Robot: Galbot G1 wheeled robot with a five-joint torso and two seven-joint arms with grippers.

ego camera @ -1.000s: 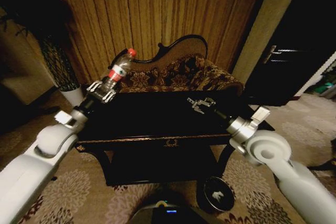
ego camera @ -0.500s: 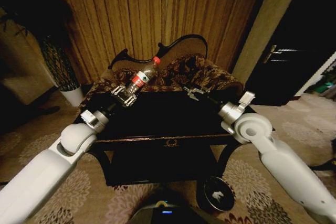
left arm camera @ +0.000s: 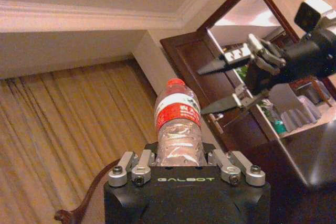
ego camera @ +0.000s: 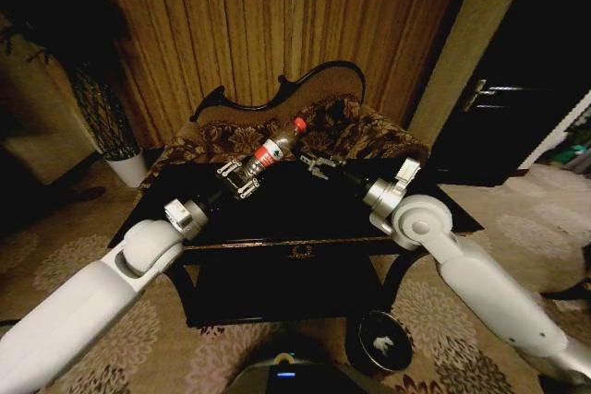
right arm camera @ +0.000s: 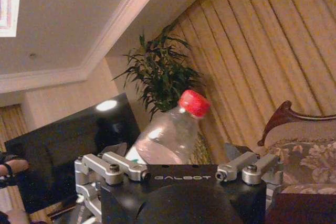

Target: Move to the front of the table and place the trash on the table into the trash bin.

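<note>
Currently the left gripper (ego camera: 242,178) pinches the bottle (ego camera: 274,148) in its fingers above the bench (ego camera: 434,193). Beside the bottle, the right gripper (ego camera: 312,163) hovers with fingers spread. Below the bench stands the bin (ego camera: 383,341).

A black glossy wooden console table (ego camera: 305,214) with gold trim along its front edge spreads beneath the jaws of the left gripper (ego camera: 242,175) and right gripper (ego camera: 314,163). Well below the right jaws, a small round dark trash bin (ego camera: 385,341) stands on the flower-patterned carpet (ego camera: 120,339).
</note>
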